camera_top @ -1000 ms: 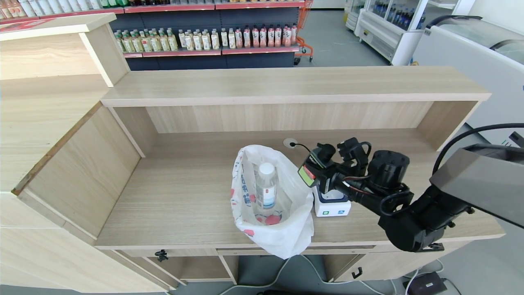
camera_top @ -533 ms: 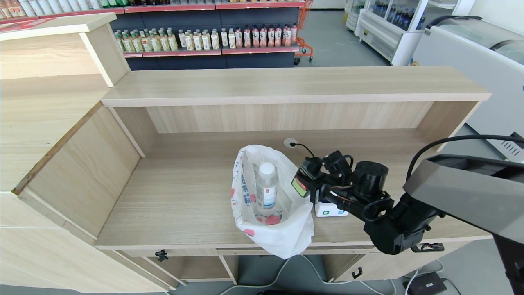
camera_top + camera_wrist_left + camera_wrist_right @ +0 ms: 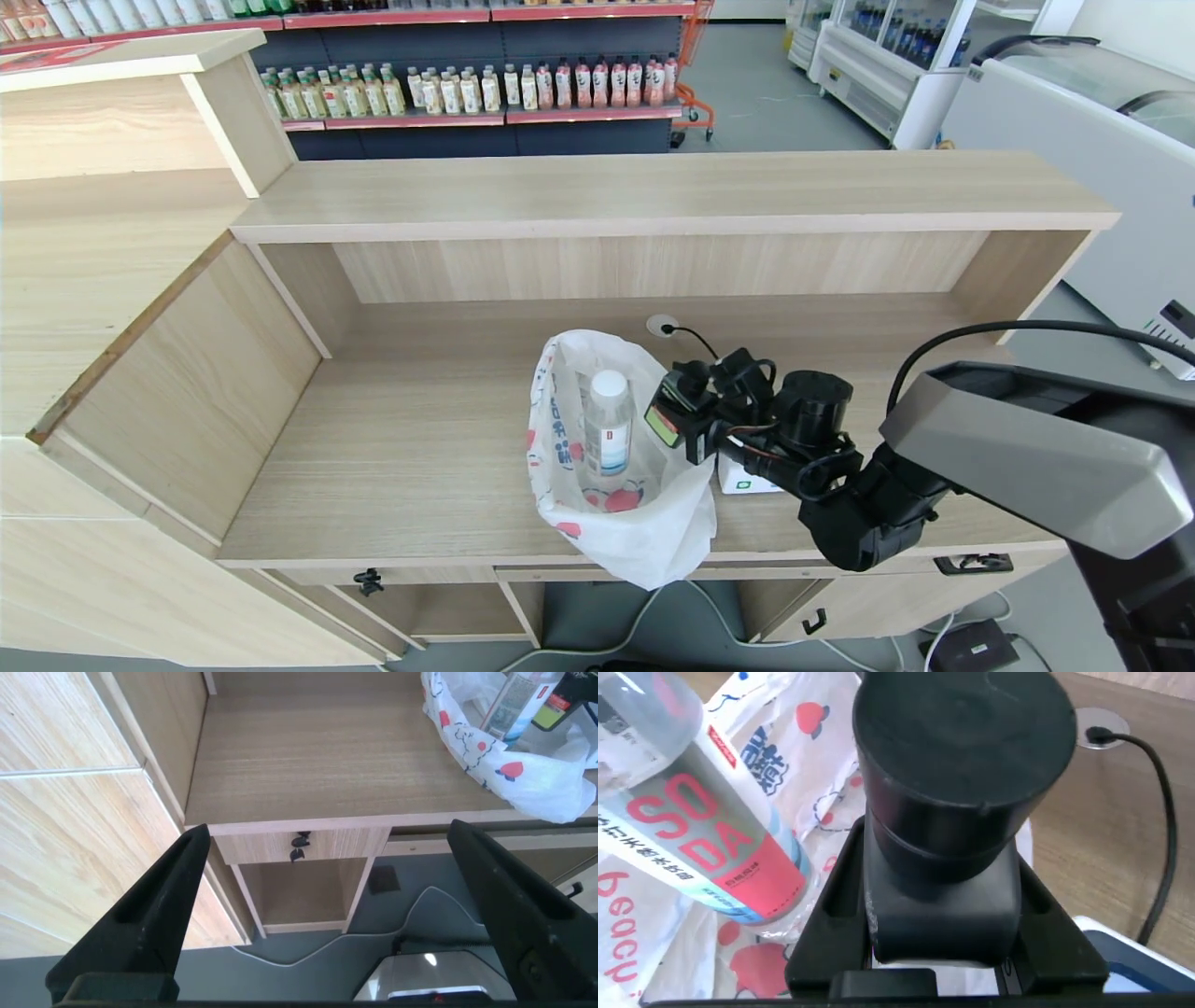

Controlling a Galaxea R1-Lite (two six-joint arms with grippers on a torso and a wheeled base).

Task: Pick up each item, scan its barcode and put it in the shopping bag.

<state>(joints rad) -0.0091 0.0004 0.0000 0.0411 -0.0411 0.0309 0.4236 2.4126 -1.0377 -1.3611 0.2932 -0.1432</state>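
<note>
Right pincer (image 3: 676, 418) is clamped on a dark container (image 3: 664, 427) with a red and green label, held right at the right rim of the shopping bag (image 3: 644, 527), above the table (image 3: 420, 448). A bottle (image 3: 608, 425) stands upright inside the bag. The white scanner box (image 3: 747, 482) sits just beside the bag, partly behind the arm. Left pincer (image 3: 327, 905) is wide open and empty, high by the table's front edge.

Risks, as I judge them:
- Dropped this near the rim, the container could catch the soft plastic, fold it in and fall outside.
- It could knock the bottle over.
- The bag overhangs the table front, so a push may slide it off.
</note>
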